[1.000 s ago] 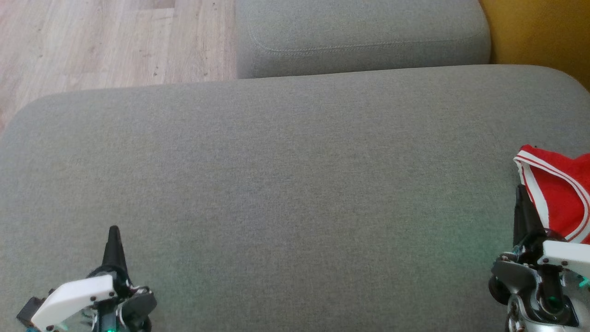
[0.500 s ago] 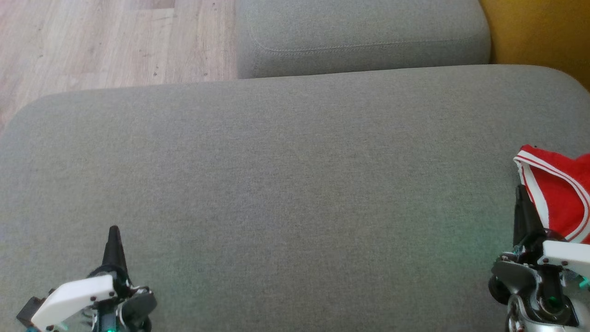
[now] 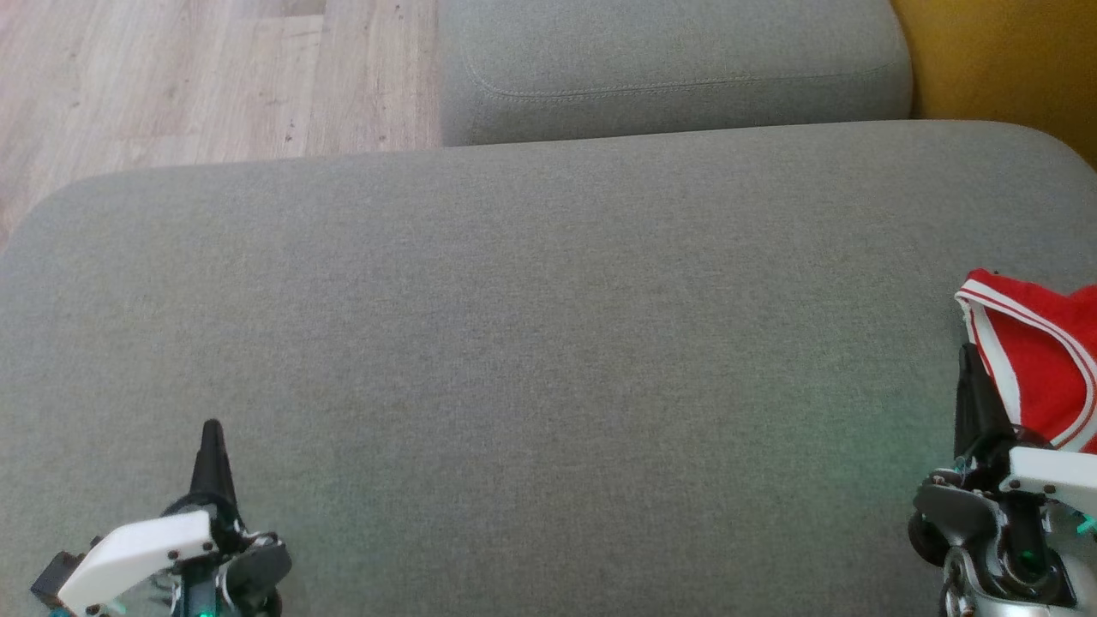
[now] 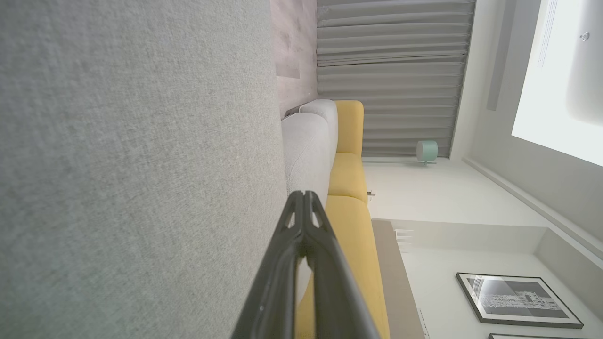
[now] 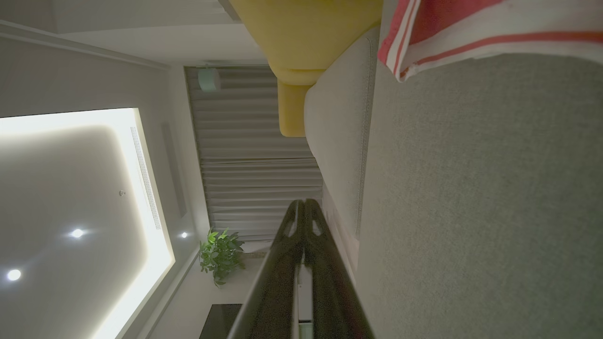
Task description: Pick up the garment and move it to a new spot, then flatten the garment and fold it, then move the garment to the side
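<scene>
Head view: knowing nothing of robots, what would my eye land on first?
The red garment with white stripes stands out at the view's right edge, on the wide grey cushion. Next come the two dark pointed grippers at the bottom: the left gripper over bare cushion, the right gripper beside the garment, both shut.

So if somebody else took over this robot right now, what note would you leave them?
Left gripper: shut, empty, over the grey seat cushion.
Right gripper: shut, empty, right beside the red garment.
Garment: red with white trim, lying on the cushion's right end, mostly cut off by the head view's edge.
Done: cannot tell; neither gripper holds it, and whether it is folded is out of frame.
To do: check the garment; if unfolded, pick it up, flatten, fold, set aside.
</scene>
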Controlling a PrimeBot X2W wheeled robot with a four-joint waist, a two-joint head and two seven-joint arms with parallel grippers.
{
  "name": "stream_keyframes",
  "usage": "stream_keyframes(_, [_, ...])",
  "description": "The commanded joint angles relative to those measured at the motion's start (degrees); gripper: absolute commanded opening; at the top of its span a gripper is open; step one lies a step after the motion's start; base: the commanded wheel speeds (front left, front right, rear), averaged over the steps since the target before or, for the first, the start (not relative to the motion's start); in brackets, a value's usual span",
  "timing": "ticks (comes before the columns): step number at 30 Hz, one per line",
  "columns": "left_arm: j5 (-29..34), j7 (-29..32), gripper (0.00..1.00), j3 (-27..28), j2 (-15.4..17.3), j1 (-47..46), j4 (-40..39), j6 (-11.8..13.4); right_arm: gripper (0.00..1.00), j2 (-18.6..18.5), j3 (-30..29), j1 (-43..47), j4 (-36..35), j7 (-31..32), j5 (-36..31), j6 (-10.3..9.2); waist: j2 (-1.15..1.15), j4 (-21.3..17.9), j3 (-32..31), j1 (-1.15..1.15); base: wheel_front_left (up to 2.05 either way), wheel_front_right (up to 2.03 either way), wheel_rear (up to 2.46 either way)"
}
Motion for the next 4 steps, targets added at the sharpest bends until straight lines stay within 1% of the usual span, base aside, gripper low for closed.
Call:
stream_keyframes(1, [-0.31,0.41,0.0,2.28,0.36,-2.85,-2.14,-0.4,0.0,-0.23,1.17,-1.22,-2.21,0.34,0.41,-0.04,0.0,0.0,0.0,0.0,0.0,0.0,0.0])
stream_keyframes(4, [-0.31,0.41,0.0,2.28,0.36,-2.85,-2.14,-0.4,0.0,-0.23,1.17,-1.22,-2.21,0.34,0.41,-0.04,0.0,0.0,0.0,0.0,0.0,0.0,0.0])
